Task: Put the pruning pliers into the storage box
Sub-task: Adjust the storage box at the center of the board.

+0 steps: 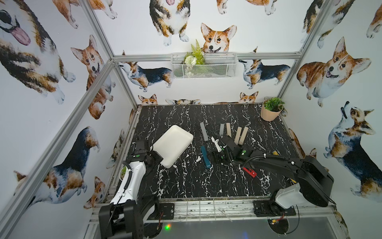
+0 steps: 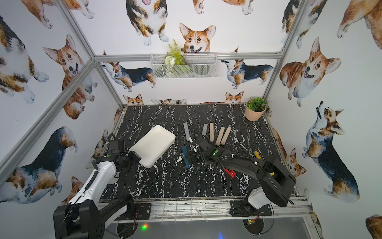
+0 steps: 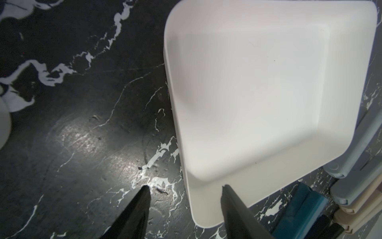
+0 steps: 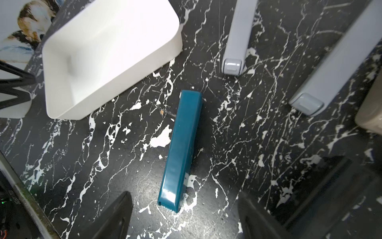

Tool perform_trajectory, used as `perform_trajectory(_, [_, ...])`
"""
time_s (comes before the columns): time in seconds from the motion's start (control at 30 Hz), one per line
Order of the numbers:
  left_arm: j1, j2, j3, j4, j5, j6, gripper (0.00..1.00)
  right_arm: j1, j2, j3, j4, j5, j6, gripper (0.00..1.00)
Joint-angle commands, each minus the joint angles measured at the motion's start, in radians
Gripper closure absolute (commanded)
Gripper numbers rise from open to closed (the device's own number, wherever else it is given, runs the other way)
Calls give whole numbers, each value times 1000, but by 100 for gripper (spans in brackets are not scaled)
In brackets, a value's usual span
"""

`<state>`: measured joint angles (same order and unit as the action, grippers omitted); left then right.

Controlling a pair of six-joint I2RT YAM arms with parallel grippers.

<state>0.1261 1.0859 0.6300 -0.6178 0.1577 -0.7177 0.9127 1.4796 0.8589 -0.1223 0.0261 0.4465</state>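
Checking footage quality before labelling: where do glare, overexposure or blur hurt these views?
Left wrist view: the storage box is blown out to near-featureless white, and a glare patch sits on the table. Right wrist view: a bright highlight on the teal pruning pliers, right end effector out of focus. In both top views: even light, soft detail.

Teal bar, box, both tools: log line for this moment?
box: empty | teal bar: on table | right tool: open over bar end | left tool: open, straddling box rim
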Motion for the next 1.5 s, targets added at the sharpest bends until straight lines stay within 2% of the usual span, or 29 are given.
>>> perform_trajectory(0.0, [8,18,-12,43,-10,2,47,10,34,-3,48,11,19,18])
perform_trajectory(0.17, [14,63,-29,77,-18,16,57,15,85,10,73,5,11,20])
perform_trajectory(0.47, [17,104,-38,111,-16,33,63,22,208,107,32,15,-51,23])
perform_trajectory(0.67, [17,108,-39,116,-20,38,72,40,293,189,-34,35,-63,26])
perform_trajectory(0.93, [17,126,-35,128,-34,47,84,72,317,207,-98,86,-39,33])
perform_trajectory(1.03, [18,141,-33,132,-29,47,86,71,324,202,-104,87,-31,36])
perform_trajectory(1.23, [17,151,-25,139,-27,45,86,72,331,187,-101,83,-31,52])
perform_trajectory(1.3, [17,153,-18,138,-30,47,86,72,340,190,-101,79,-35,64])
perform_trajectory(1.4, [17,155,-2,132,-38,51,86,72,350,191,-96,71,-33,76])
perform_trajectory(1.47, [17,159,18,122,-51,62,87,72,354,192,-96,71,-33,89])
